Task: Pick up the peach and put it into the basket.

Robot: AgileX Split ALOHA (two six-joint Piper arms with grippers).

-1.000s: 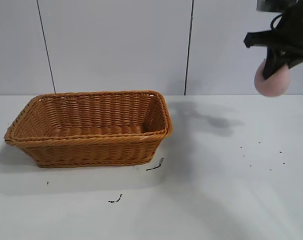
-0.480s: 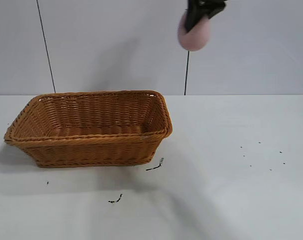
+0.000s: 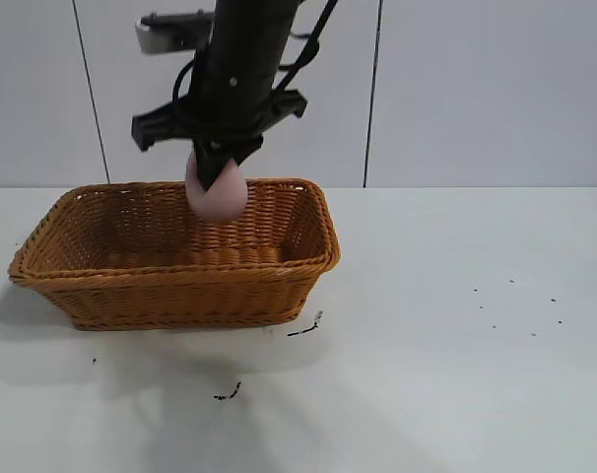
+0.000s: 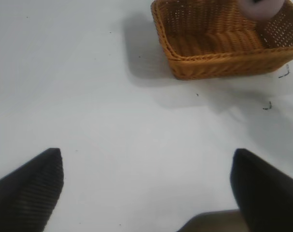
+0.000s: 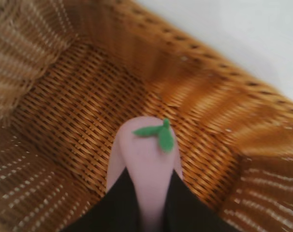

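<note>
A white counter (image 3: 456, 374) fills the lower frame. A wicker basket (image 3: 180, 296) sits left of centre. Above it, upper centre, the right gripper (image 3: 216, 169) has its jaws pinching the peach (image 3: 217, 192), which hangs over the basket's right half. It looks light and probably soft, best held across its sides. The left gripper (image 4: 146, 186), jaws spread, hovers well apart.

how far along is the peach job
Pickup looks done: the right gripper is shut on the peach, which is off the table. In hand: the peach hangs above the basket, and the right wrist view shows the woven floor below it. Left: open the fingers so the peach drops inside, then pull away. The left gripper is open over bare table, away from the basket.
</note>
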